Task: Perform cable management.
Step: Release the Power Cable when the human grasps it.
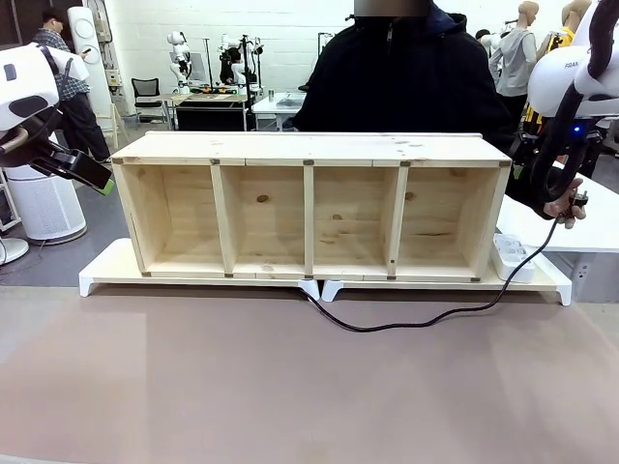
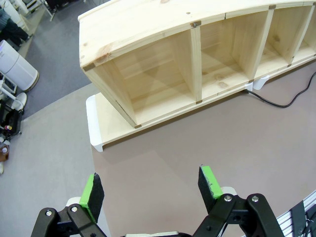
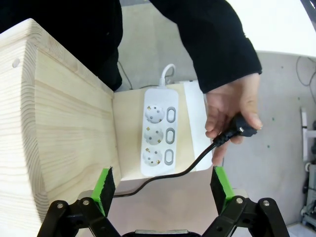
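My right pincer (image 3: 163, 190) hangs wide open above the white power strip (image 3: 159, 131) beside the shelf's (image 1: 309, 205) end. The person's hand (image 3: 231, 121) holds the plug of the cable (image 1: 406, 321); the cord trails across the worktop (image 1: 290, 387). My left pincer (image 2: 153, 190) is open, empty.

Bright even indoor light, soft shadows, sharp focus, wrist views bowed

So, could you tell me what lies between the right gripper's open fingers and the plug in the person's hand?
In the right wrist view, the cable runs from the plug past the white power strip; the right gripper touches neither.
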